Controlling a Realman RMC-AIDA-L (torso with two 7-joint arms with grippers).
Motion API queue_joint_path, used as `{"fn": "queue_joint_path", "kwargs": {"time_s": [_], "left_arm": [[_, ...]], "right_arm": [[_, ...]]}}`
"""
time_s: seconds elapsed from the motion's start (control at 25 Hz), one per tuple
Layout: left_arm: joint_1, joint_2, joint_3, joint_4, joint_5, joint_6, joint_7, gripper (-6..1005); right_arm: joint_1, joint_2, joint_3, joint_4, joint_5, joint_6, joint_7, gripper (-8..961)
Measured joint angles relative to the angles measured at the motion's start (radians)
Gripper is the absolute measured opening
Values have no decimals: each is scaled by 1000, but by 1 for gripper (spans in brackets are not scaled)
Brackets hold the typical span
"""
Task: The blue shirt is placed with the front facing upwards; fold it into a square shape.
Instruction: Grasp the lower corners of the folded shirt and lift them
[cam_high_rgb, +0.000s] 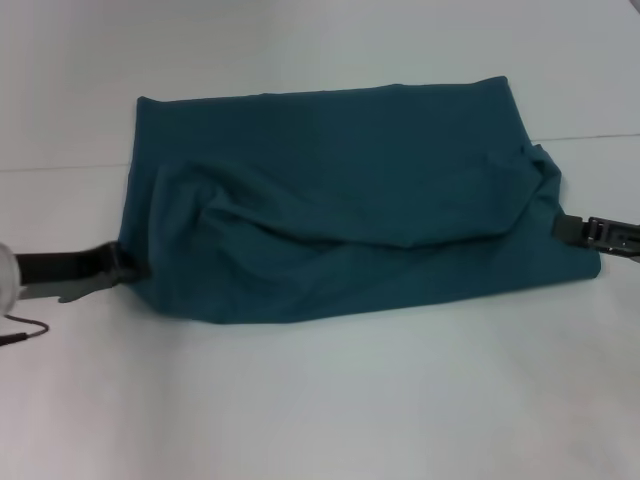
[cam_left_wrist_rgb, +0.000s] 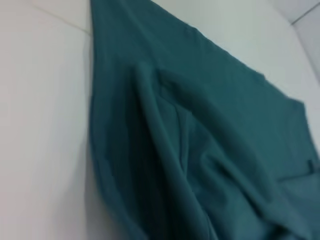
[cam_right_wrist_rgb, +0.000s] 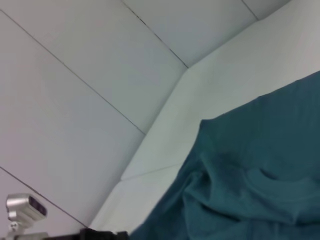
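At the shirt's left edge, your left fingers meet the cloth. On the robot's left, the left gripper (cam_high_rgb: 135, 268) reaches the near-left corner of the blue shirt (cam_high_rgb: 340, 200); its tips vanish against the fabric, so you cannot tell how far the fingers are parted or whether they have hold of it. On the right, the right gripper (cam_high_rgb: 565, 228) hovers near the shirt's right edge, where the cloth is bunched toward it; its fingers are just as hard to read (the tips merge with the dark fabric).

Outward from there, the shirt lies across the middle of the white desk (cam_high_rgb: 320, 400) as a wide band, with a loose, wrinkled upper layer sagging toward the near edge and a smooth, flat layer behind it. You will find no lettering or label showing on any visible surface.

Your left wrist view shows the shirt (cam_left_wrist_rgb: 200, 150), with a long raised ridge running through it, bare desk (cam_left_wrist_rgb: 40, 125) beside it, and grey tiles in the top right corner. Your right wrist view shows a crumpled corner of the shirt (cam_right_wrist_rgb: 250, 175), the pale desk edge (cam_right_wrist_rgb: 165, 145), and grey floor tiles (cam_right_wrist_rgb: 75, 100) beyond, which the head view does not show.
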Motion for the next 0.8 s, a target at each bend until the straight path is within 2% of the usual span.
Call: {"fn": "queue_joint_path", "kwargs": {"time_s": [0.08, 0.16, 0.44, 0.56, 0.6, 0.64, 0.8], "left_arm": [[-13, 23, -47, -41, -4, 27, -15, 22], [-15, 32, -70, -56, 0, 32, -25, 24], [-9, 34, -79, -61, 5, 19, -26, 30], [-10, 32, -74, -62, 5, 6, -22, 32], [-12, 31, -71, -62, 5, 1, -22, 33], [-12, 31, -71, -62, 5, 1, -22, 34], [-22, 22, -69, -63, 4, -19, -16, 38]], "right_arm": [[-1, -13, 0, -3, -11, 0, -5, 807], [1, -29, 3, -9, -35, 3, -3, 807], [38, -97, 4, -13, -161, 56, 36, 806], [80, -126, -1, -15, -248, 95, 110, 806], [115, -138, -2, -16, -324, 124, 168, 806], [115, -138, -2, -16, -324, 124, 168, 806], [187, -139, -4, -26, -493, 200, 273, 806]]}}
